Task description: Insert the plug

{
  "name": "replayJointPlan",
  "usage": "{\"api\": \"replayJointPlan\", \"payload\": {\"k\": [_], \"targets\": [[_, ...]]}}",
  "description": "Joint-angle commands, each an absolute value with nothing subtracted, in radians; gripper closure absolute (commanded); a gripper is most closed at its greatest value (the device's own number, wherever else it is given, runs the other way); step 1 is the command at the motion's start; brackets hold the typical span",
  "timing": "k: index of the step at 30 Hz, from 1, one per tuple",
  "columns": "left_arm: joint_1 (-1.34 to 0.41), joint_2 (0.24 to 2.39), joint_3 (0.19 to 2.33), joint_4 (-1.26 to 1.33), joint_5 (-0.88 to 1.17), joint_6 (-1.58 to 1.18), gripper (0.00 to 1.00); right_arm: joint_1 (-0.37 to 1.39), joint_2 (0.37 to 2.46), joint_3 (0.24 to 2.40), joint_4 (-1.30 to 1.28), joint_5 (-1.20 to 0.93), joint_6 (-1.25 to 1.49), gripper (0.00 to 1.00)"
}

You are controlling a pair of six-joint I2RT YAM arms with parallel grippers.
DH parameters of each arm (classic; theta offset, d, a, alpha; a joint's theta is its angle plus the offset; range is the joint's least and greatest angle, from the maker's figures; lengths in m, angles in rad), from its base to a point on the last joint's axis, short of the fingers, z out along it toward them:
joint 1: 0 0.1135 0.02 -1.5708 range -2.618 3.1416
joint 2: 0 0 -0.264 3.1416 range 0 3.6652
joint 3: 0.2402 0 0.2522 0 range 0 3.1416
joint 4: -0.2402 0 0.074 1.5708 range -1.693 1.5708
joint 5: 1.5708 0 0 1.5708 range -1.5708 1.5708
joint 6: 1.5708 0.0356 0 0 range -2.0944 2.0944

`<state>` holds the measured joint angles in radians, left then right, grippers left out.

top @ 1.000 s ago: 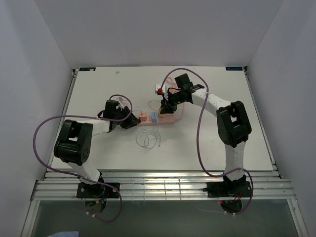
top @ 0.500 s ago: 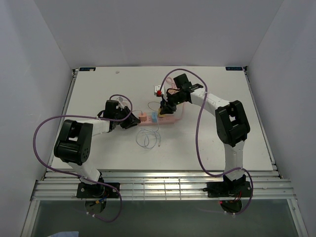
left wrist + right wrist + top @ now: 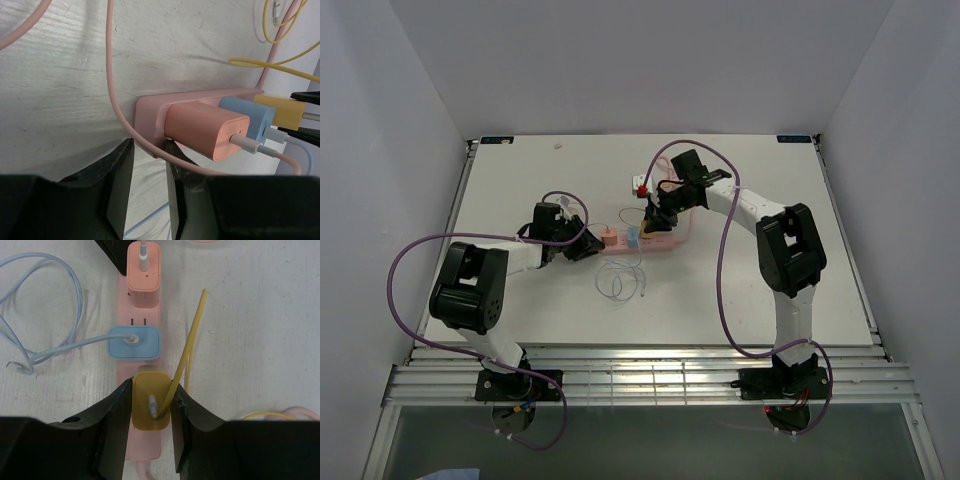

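Fingers clamped on the yellow plug

Fingers (image 3: 117,425) of the right gripper (image 3: 151,425) pinch the yellow plug (image 3: 150,400) from both sides; it sits over the pink power strip (image 3: 144,340), next to the blue plug (image 3: 135,342). The left gripper (image 3: 149,165), fingers narrowly parted, straddles the strip's end by the pink plug (image 3: 205,129).

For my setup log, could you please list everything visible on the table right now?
Power strip: 1, pink, table centre.
Pink charger: 1, plugged in at the strip's left-arm end.
Blue charger: 1, middle of strip, pale blue cable coiled beside.
Yellow charger: 1, on the strip between the right gripper's fingers, yellow cable.
White block with red part: 1, on the right arm's wrist.
Left gripper: black, around the strip's end.
Right gripper: black, shut on yellow charger.
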<state>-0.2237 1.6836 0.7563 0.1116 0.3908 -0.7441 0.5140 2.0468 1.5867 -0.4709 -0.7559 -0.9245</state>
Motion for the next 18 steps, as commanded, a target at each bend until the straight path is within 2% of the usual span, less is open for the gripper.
{"api": "replayJointPlan", "payload": {"k": [1,18], "targets": [[-0.236,1.723,0.767,0.086,0.354,-0.724,0.59,0.520,2.025,1.598,-0.526,-0.747,-0.945,0.92],[-0.235,1.730,0.770,0.086,0.356,-0.718,0.59,0.549,2.092,1.618,-0.560,-0.663,-1.028,0.92]]}}
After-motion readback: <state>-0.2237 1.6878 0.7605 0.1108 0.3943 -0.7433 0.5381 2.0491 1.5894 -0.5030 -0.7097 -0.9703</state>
